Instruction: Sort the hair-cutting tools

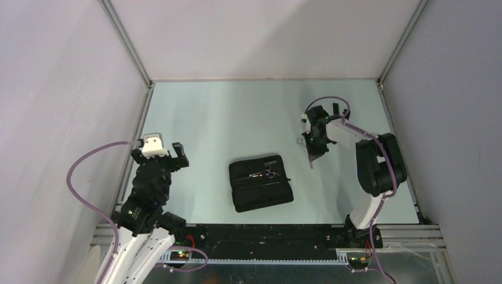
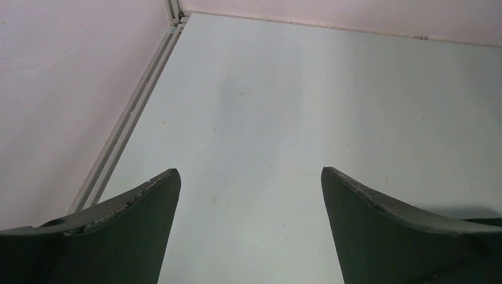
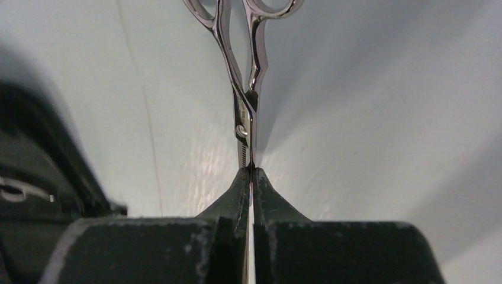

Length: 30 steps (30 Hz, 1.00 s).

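Observation:
My right gripper [image 3: 250, 171] is shut on the blades of a pair of slim silver scissors [image 3: 245, 89], whose ring handles point away from the fingers above the table. In the top view this gripper [image 1: 315, 142] is at the right middle, with the scissors [image 1: 312, 160] slanting down from it. A second pair of silver scissors [image 1: 267, 173] lies on the open black zip case [image 1: 260, 189] in the centre. I cannot make out the black comb-like tool. My left gripper [image 1: 161, 155] is open and empty at the left edge, with only bare table between its fingers [image 2: 148, 213].
The pale table [image 1: 237, 118] is enclosed by white walls with metal frame rails [image 1: 133, 154] along its edges. A dark blurred shape [image 3: 35, 177] fills the left of the right wrist view. Pink cables loop off both arms.

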Tool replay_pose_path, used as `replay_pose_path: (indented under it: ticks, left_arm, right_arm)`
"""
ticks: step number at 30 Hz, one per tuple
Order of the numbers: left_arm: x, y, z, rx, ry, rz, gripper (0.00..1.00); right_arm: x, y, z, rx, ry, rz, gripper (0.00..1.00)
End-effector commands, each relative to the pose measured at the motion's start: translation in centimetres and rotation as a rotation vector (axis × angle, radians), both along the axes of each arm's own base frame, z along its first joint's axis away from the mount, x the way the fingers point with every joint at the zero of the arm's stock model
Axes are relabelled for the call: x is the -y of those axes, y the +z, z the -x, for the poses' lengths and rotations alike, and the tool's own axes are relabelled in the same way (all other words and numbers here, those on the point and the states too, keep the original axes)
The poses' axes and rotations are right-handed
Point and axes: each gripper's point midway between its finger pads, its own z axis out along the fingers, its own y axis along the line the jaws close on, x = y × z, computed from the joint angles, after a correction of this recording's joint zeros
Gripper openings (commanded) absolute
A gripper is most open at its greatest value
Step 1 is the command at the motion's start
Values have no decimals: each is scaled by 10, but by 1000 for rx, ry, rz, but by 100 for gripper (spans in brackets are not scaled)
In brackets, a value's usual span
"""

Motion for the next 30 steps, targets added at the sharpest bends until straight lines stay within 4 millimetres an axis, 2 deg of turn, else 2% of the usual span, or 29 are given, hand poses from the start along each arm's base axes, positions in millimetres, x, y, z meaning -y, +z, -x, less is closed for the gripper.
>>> replay_pose_path:
  ticks: [1, 2, 7, 9, 12, 14, 15, 18, 20, 25, 30]
  left_arm:
    - [4, 3, 0, 25, -21, 30, 95]
    - [4, 3, 1, 26, -23, 32, 96]
    - [5, 2, 2, 25, -27, 37, 96]
    - [5, 2, 2, 25, -27, 39, 95]
    - [5, 1, 2, 22, -29, 40, 96]
    - [5, 1, 2, 20, -28, 39, 95]
    - [5, 1, 2, 20, -28, 39, 95]
    - [4, 0, 2, 17, -25, 39, 96]
    - [5, -1, 2, 15, -25, 38, 95]
    - [6, -2, 1, 8, -30, 36, 96]
    - [6, -3, 0, 3, -30, 34, 95]
  right_arm:
    - [-10, 10, 52, -59, 12, -36, 0]
    - [-13, 15, 57, -46, 9, -51, 0]
    - [-13, 8, 95, -96, -8, -74, 0]
    - [-16, 8, 100, -104, -18, -105, 0]
    - [-13, 7, 99, -91, -37, -94, 2]
    - [-12, 8, 96, -75, -40, -89, 12]
    - [-12, 8, 93, -64, -42, -93, 22]
    - [-14, 12, 85, -31, -48, -107, 41]
    - [-14, 15, 78, -4, -52, -101, 47]
    - [-16, 15, 64, 21, -50, -66, 48]
    - [-18, 7, 52, 21, -50, -17, 45]
